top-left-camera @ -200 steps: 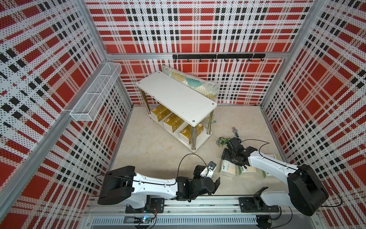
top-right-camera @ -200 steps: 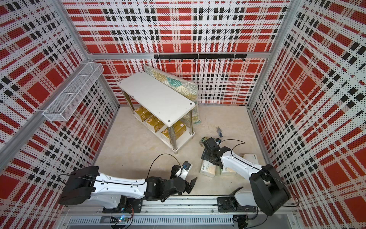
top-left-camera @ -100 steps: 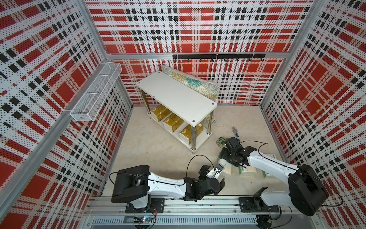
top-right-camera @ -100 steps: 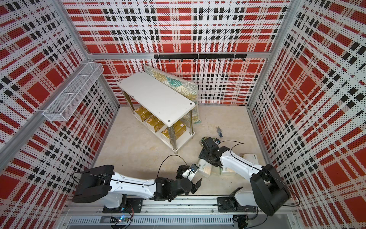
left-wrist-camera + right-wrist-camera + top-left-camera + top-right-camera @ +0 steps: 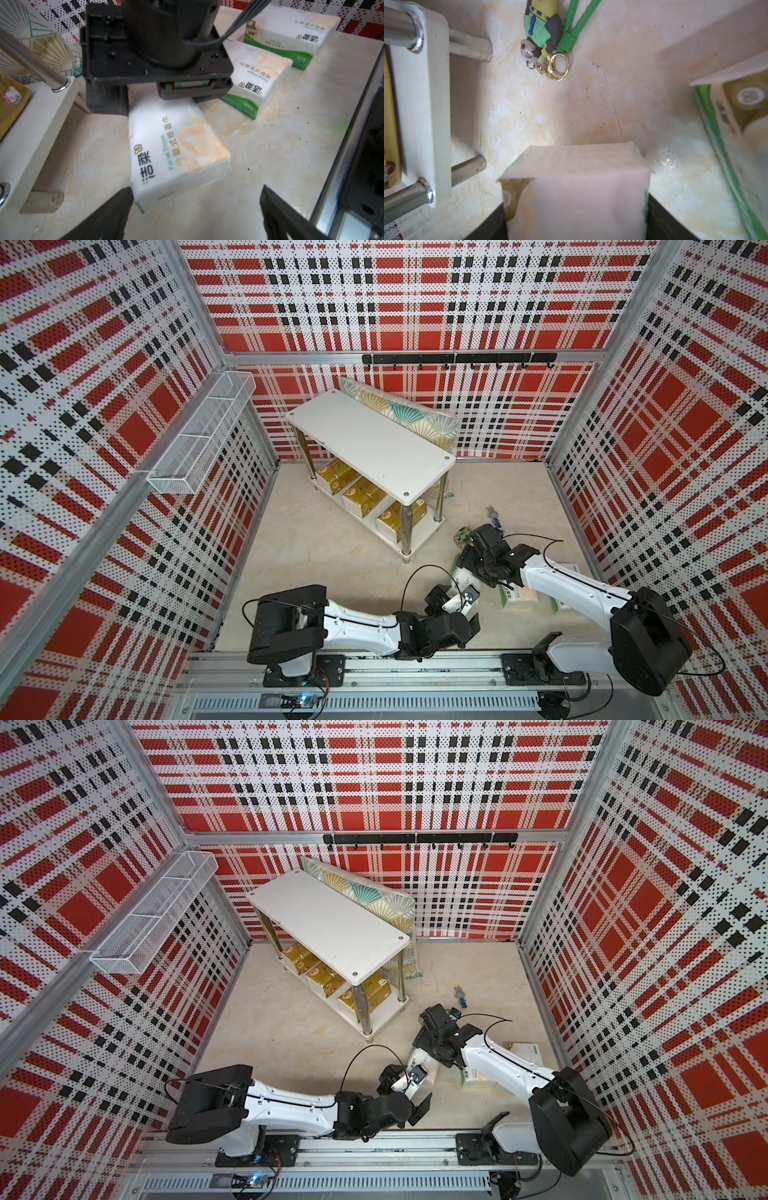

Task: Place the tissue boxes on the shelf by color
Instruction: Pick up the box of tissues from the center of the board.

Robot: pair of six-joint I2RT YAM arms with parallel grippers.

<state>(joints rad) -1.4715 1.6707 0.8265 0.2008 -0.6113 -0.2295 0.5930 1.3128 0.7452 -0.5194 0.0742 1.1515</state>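
The desk (image 5: 324,539) is a pale beige, marbled slab, scuffed and flecked with dark specks. It is boxed in on 3 sides by perforated panels (image 5: 415,302) printed in red, black and white plaid. A white wire mesh basket (image 5: 199,439) hangs on the panel at the robot's left, and a black hook rail (image 5: 457,359) runs along the back panel. Toward the back of the desk stands the shelf (image 5: 365,443), 2 white boards on chrome legs, set at an angle. A fan-patterned teal-and-gold cushion (image 5: 399,414) leans behind it. 3 gold tissue packs (image 5: 362,496) sit in a row on its lower board. A keyring (image 5: 539,37) with a small cartoon figure and a green strap lies on the desk near the shelf's corner leg.

The right hand (image 5: 575,218) is closed on the end of a white tissue pack (image 5: 172,145) with green trim, a finger on either side, just off the shelf's near corner. The pack stretches from there toward the left hand (image 5: 195,207), which is spread wide and holds nothing. The pack's free end lies just ahead of the gap between the left hand's fingers, with its corner right beside 1 fingertip (image 5: 124,197); whether they touch cannot be told. 2 more white packs (image 5: 259,76) lie flat on the desk beyond the right hand, side by side and clear of both hands.
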